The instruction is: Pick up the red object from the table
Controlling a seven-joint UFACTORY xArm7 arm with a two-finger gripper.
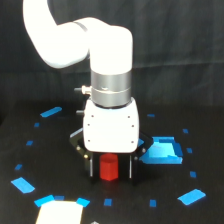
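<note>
my arm: smooth white plastic shell, brushed metal wrist ring
my fingers: black, matt
red object: smooth, slightly glossy
table: matt black, blue tape patches

Dim, soft-focus view, black backdrop, overexposed glare on the white arm, blurred edges

the arm is glossy white with a silver metal band near the wrist. the gripper has a white body and black fingers. the red object is bright red-orange. the table is matte black, dotted with small blue marks and a larger bright blue patch.
</note>
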